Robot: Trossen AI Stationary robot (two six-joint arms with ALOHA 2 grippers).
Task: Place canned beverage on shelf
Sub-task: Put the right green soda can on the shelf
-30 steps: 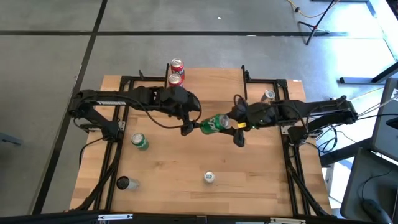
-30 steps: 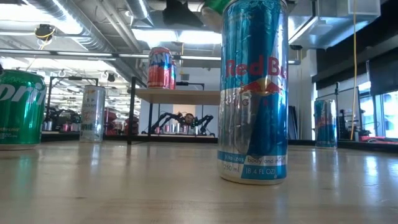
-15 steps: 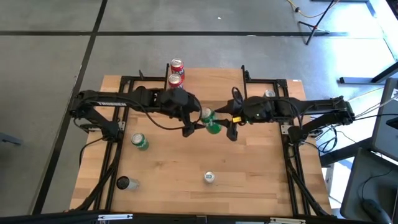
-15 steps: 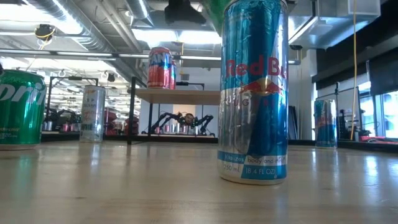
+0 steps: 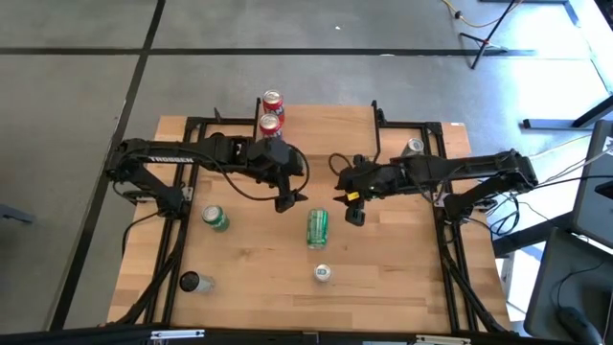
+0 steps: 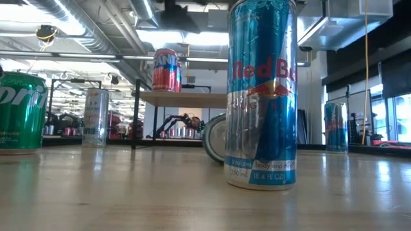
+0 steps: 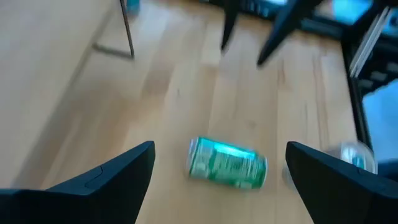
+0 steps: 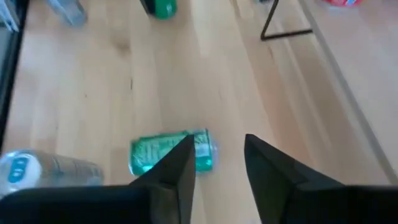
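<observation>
This is a robotics lab in an open, industrial-style hall. Two dark arms are bolted to a black frame [image 5: 192, 125] along the edges of a wooden bench [image 5: 402, 259] on a grey concrete floor [image 5: 77, 57]. Exposed ceiling ducts [image 6: 83, 32], strip lights and another robot arm [image 6: 183, 122] show beyond the bench's far edge.

A can [image 5: 317, 228] is lying on its side on the table [image 5: 402, 278], between and just in front of the two grippers. Another can [image 5: 322, 273] is standing nearer the front edge, while two cans [image 5: 271, 122] are sitting on the shelf [image 6: 186, 98] at the back.
</observation>
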